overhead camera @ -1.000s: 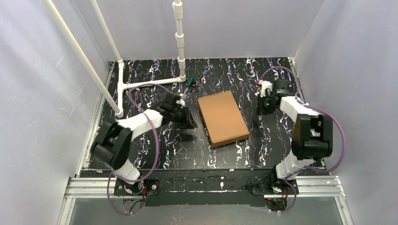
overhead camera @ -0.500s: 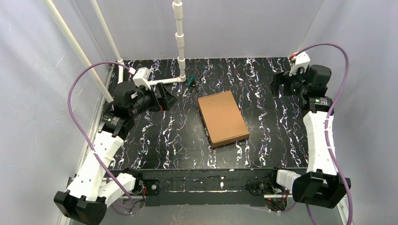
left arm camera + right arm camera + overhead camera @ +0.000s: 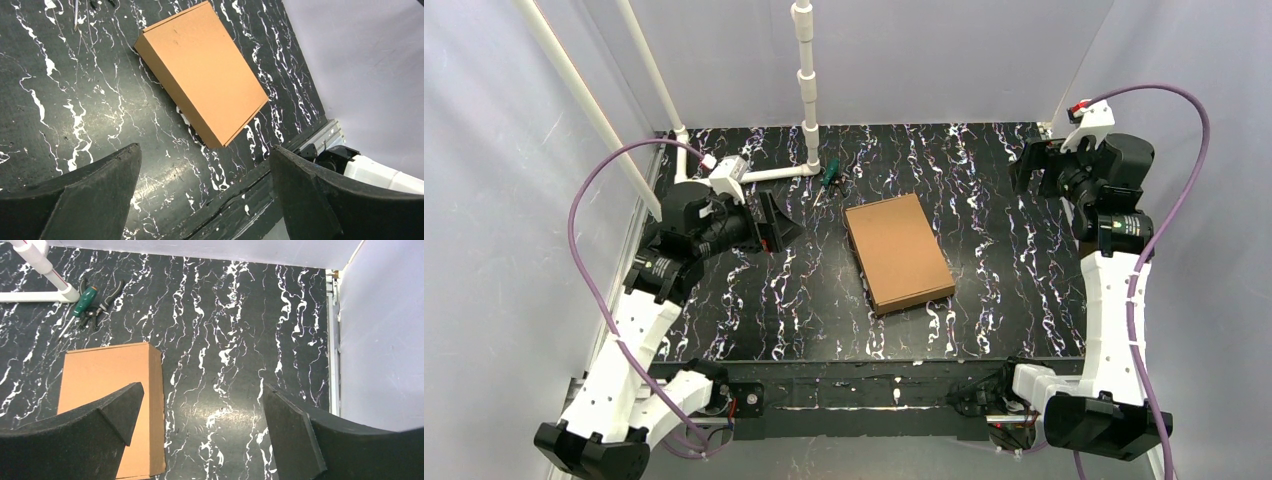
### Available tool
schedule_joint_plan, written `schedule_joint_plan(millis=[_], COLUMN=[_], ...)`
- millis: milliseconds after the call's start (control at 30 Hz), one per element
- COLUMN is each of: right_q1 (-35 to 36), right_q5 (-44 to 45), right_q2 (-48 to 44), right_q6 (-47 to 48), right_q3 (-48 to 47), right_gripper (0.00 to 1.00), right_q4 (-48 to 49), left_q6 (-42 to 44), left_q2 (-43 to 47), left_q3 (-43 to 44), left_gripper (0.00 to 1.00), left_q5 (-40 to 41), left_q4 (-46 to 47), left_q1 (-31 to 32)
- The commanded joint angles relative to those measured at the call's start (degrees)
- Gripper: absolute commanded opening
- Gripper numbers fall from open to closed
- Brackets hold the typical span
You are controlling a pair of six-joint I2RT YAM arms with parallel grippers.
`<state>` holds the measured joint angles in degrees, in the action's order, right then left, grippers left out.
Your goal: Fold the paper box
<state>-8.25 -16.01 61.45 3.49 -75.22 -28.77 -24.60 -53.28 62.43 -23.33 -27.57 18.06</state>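
The paper box (image 3: pixel 898 252) lies folded shut and flat in the middle of the black marbled table, a shallow brown cardboard rectangle turned slightly askew. My left gripper (image 3: pixel 784 222) hangs raised to its left, well apart from it, open and empty. In the left wrist view the box (image 3: pixel 202 75) lies beyond the gripper (image 3: pixel 205 148), whose jaws stand wide. My right gripper (image 3: pixel 1021 168) is up at the far right corner, also open and empty. The right wrist view has the box (image 3: pixel 110 370) partly behind the left finger of that gripper (image 3: pixel 202 386).
A white pipe frame (image 3: pixel 807 90) stands at the back left. A green-handled screwdriver with pliers (image 3: pixel 828 176) lies behind the box, and the same tools (image 3: pixel 82 302) appear in the right wrist view. Pale walls close in three sides. A metal rail (image 3: pixel 864 395) runs along the near edge.
Both arms rose and drew back from beside the box toward the side walls. Both grippers opened wide. The box has not moved.
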Motion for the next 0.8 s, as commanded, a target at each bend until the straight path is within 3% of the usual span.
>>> schedule_joint_plan(millis=[0,500,767], right_q1=[-0.1,-0.3,-0.71], right_q5=[0.38,-2.59,-3.99], right_q2=[-2.17,-3.86,-4.04], right_q6=[-3.75,-4.64,-1.1], right_q3=[0.07,-0.18,0.29], right_gripper=[0.98,0.98,0.98], right_q4=[-0.02,-1.71,-1.38], left_q6=[-0.26,-4.35,-2.32], left_q2=[3.14,6.68,7.02], left_q3=[0.43,-5.65,-4.35], left_gripper=[0.98,0.98,0.98], left_q5=[-1.88,-2.59,-1.28], left_q4=[-0.95,2.27,-0.1], left_q1=[-0.49,-0.95,-1.11])
